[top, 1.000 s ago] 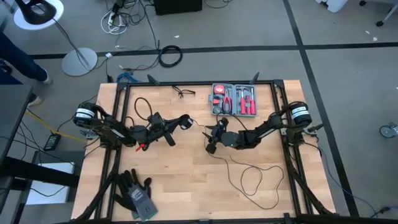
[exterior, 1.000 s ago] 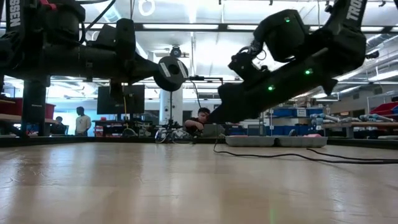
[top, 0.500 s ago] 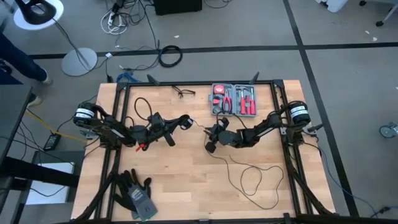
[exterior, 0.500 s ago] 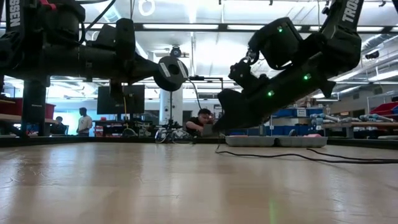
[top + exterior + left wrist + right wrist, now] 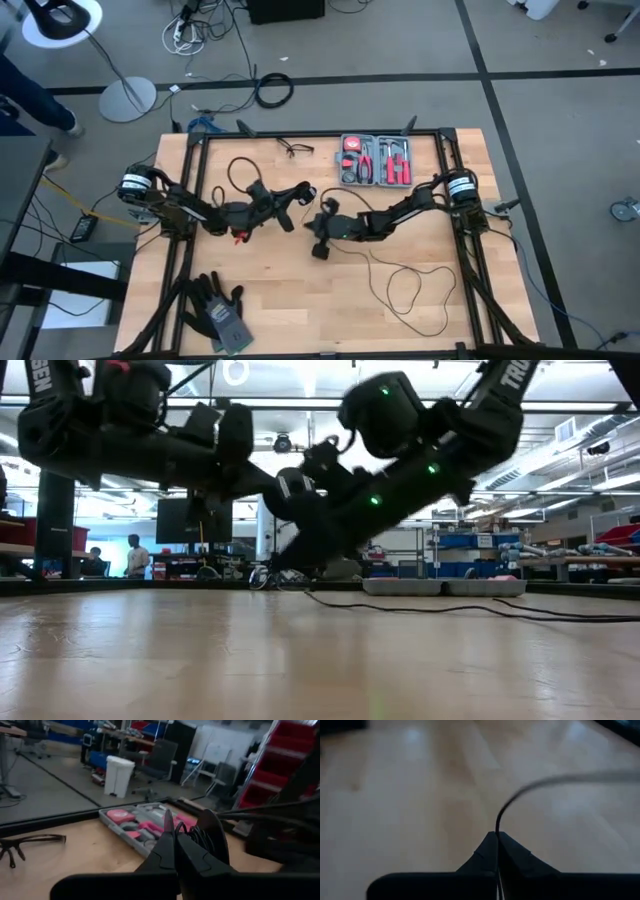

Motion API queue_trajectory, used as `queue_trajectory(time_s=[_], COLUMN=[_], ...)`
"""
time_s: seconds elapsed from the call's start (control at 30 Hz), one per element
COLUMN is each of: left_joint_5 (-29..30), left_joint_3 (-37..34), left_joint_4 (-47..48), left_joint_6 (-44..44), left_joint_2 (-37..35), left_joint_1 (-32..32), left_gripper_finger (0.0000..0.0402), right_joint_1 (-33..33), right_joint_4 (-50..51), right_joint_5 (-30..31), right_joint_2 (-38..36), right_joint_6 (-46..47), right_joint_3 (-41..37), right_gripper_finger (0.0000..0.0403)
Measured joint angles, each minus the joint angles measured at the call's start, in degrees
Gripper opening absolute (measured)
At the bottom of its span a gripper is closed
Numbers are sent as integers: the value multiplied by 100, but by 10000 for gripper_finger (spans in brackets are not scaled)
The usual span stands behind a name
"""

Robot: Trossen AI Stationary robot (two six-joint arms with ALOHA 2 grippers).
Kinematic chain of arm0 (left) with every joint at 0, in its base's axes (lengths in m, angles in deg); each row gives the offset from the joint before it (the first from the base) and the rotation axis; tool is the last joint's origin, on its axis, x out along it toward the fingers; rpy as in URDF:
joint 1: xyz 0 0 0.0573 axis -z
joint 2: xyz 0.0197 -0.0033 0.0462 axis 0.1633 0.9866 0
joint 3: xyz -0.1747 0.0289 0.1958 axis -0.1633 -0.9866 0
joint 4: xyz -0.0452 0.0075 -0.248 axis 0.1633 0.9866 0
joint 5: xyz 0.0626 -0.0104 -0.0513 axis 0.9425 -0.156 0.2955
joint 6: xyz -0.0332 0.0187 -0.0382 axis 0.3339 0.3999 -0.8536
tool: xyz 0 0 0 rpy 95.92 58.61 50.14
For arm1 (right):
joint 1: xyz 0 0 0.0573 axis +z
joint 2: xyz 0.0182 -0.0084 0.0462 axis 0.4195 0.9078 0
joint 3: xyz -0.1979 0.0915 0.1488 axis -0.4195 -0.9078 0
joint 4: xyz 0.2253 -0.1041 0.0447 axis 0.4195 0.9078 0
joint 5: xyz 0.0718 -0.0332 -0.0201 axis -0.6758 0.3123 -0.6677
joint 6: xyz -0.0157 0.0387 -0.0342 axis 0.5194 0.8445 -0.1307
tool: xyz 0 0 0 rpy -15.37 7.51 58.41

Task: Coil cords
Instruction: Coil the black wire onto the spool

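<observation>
The cord is a thin black cable; its slack end lies in loose loops (image 5: 402,290) on the wooden table's near right part. Its round black puck (image 5: 212,834) is up by my left gripper (image 5: 291,194), which is shut at mid-table, level, well above the wood. A cord loop (image 5: 236,170) arches over that arm. My right gripper (image 5: 322,222) slants down just right of the left one and is shut on the cord (image 5: 506,807). From there the cord trails along the table (image 5: 430,607). My left gripper is shut with the puck and several cord strands (image 5: 199,836) right beside its fingertips (image 5: 169,827); the fingers hide what they pinch. The puck hangs clear of the table. My right gripper pinches a single strand of the cord (image 5: 497,831) at its fingertips, the fingers slanting down from the table's right. The strand rises out of the tips and bends away, clear of the wood.
A grey tool case (image 5: 377,160) with red tools lies at the far edge, dark glasses (image 5: 295,149) left of it. Grey gloves (image 5: 215,310) lie at the near left corner. Bare wood (image 5: 290,290) stretches between the gloves and the cord loops.
My right gripper has shut on the cord and gone toward the table's left, close up to my left gripper, tipping lower. My left gripper has shifted a little toward the right with the puck. The cord on the table has been drawn leftward.
</observation>
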Motion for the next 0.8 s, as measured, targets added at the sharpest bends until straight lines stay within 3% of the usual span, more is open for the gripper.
queue_trajectory(time_s=[0.27, 0.5, 0.8], left_joint_5=[-18, -942, -1761], left_joint_3=[469, 795, 1019], left_joint_4=[1500, 2880, 4091], left_joint_6=[-6, -47, -110], left_joint_2=[0, 0, 0], left_joint_1=[0, 0, -2], left_gripper_finger=[0, 0, 0], right_joint_1=[134, 194, 157], right_joint_4=[826, 1779, 2694], right_joint_5=[-591, -785, -575], right_joint_2=[13, -322, -869], right_joint_6=[-965, -1509, -1688], right_joint_3=[755, 1036, 1065], right_gripper_finger=[1, 0, 0])
